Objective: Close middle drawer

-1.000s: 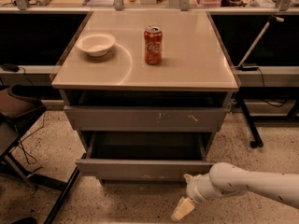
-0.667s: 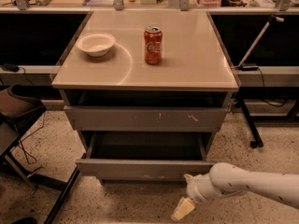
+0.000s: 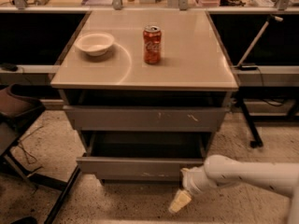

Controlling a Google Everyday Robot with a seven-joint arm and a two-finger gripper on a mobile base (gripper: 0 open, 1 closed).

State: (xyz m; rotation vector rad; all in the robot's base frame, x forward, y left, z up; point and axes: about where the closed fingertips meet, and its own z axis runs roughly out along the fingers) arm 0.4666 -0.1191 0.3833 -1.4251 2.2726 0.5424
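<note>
Currently approach step: middle drawer [image 3: 135,168] pulled out, gripper [image 3: 180,202] low below bench [image 3: 187,55] front-right corner, grip open; next, lift, push front squarely in

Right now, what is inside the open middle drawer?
The middle drawer shows only dark grey interior; its floor behind the front panel is hidden. The gripper hangs below its front, toward the picture's right.

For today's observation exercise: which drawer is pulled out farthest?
The middle drawer, below the scratched front; its inside shows. The gripper hangs below its right corner.
</note>
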